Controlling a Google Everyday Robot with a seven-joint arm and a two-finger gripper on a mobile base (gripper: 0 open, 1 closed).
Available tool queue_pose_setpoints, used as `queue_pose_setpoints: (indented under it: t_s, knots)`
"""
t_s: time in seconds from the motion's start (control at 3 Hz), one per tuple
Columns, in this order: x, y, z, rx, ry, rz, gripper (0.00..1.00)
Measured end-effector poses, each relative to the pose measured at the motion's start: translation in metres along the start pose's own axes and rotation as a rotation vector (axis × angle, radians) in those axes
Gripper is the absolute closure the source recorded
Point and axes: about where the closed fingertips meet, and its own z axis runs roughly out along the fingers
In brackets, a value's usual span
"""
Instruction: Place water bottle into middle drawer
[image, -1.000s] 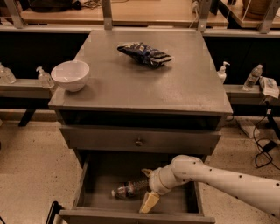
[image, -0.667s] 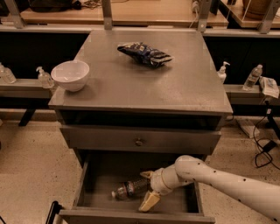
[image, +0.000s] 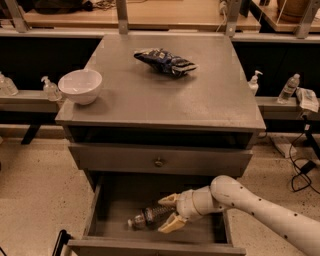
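Observation:
The water bottle (image: 144, 218) lies on its side in the tray of the pulled-out middle drawer (image: 107, 220), white cap toward the front left. My gripper (image: 168, 214) reaches into the drawer from the right. Its two tan fingers are spread apart, one above and one below the bottle's base end. The fingers stand wider than the bottle, so the gripper is open. My white arm (image: 260, 212) comes in from the lower right.
A closed drawer front with a round knob (image: 159, 162) sits above the open drawer. On the cabinet top are a white bowl (image: 80, 86) and a dark blue snack bag (image: 165, 62). Small pump bottles (image: 50, 89) stand on side ledges. Cables (image: 302, 175) lie on the floor at right.
The gripper's lower finger has come up a little from the drawer's front edge. The bottle lies in the same spot in the tray.

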Motion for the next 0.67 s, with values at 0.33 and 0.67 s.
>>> queue_pose_setpoints:
  t_s: [0.33,0.67]
  knots:
    - [0.003,-0.001,-0.042,0.058,-0.078,0.023,0.04]
    - [0.02,-0.003,-0.101,0.077,-0.137,0.053,0.0]
